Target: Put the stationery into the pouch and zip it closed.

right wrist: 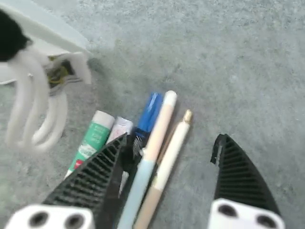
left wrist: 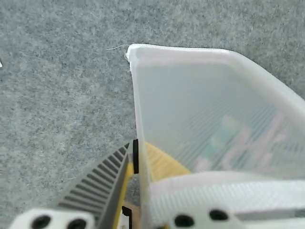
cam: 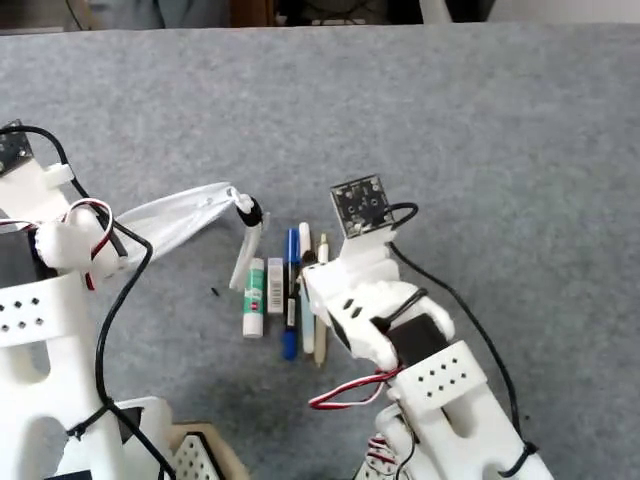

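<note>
My left gripper (cam: pixel 117 243) is shut on one end of the white translucent pouch (cam: pixel 175 222), holding it lifted off the table. In the left wrist view the pouch (left wrist: pixel 205 119) has its edge pinched in the gripper (left wrist: pixel 140 167). A black ball and a white strap loop (cam: pixel 243 250) hang from the pouch's far end. Beside the loop lie a green-and-white glue stick (cam: pixel 254 297), a blue pen (cam: pixel 290 300), a pale blue pen (cam: pixel 306 295) and a cream pen (cam: pixel 322 310). My right gripper (right wrist: pixel 171 143) is open just above the pens (right wrist: pixel 159 129), its fingers on either side of them.
The grey felt table (cam: pixel 480 130) stretches wide beyond the pens. A tan-edged part of the left arm's base sits at the near edge. A small white stick (cam: pixel 275 285) lies between the glue and the blue pen.
</note>
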Controlling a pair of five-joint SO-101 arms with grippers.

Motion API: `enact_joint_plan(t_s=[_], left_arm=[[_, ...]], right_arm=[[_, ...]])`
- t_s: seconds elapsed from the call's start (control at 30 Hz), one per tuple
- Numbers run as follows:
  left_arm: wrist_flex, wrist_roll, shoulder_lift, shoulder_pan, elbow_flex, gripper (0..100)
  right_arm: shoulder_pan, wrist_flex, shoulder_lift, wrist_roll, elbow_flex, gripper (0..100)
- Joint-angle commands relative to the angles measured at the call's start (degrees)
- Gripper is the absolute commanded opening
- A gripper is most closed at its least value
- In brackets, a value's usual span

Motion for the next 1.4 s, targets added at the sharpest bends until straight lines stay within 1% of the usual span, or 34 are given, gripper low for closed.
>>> enact_joint_plan(t_s=[0.0,0.13,0.23,0.3,0.4,0.57,0.63,0.73,0.87,0.97,1.07,1.17,1.37], left_arm=[[0.7,-4.04,6.68,-1.27,4.62,3],[0.7,-5.27,6.68,-1.8,5.67,3],[0.7,-5.19,6.68,-1.71,5.32,3],[0.7,-5.19,6.68,-1.63,5.32,3],[0.7,-5.1,6.68,-1.8,5.32,3],[0.7,-5.01,6.68,-1.8,5.32,3],[0.62,-4.92,6.68,-1.8,5.32,3],[0.62,-4.92,6.68,-1.8,5.23,3],[0.62,-4.84,6.68,-1.8,5.23,3],[0.62,-4.84,6.68,-1.8,5.23,3],[0.62,-4.84,6.68,-1.8,5.23,3],[0.62,-4.84,6.68,-1.8,5.23,3],[0.62,-4.84,6.68,-1.8,5.23,3]], right_arm=[[-1.23,-6.59,1.45,-0.97,0.57,27.2],[-1.05,-12.66,9.98,-0.97,-0.4,27.2],[-0.97,-13.19,22.02,-1.32,-5.41,27.2],[-0.44,-12.75,30.9,-3.87,-10.33,27.2],[0.35,-7.03,42.24,-6.95,-19.82,27.2],[0.44,5.71,54.37,-7.47,-33.98,27.2],[1.14,8.79,57.19,-7.47,-37.14,27.2],[3.08,10.46,59.38,-7.47,-38.9,27.2],[5.71,9.23,60.26,-7.56,-39.43,27.2],[7.91,7.74,60.88,-10.2,-39.78,27.2],[8.0,7.03,62.2,-10.73,-40.48,27.2],[6.42,7.21,64.31,-10.81,-42.42,27.2],[5.8,7.56,71.25,-10.99,-47.08,27.2]])
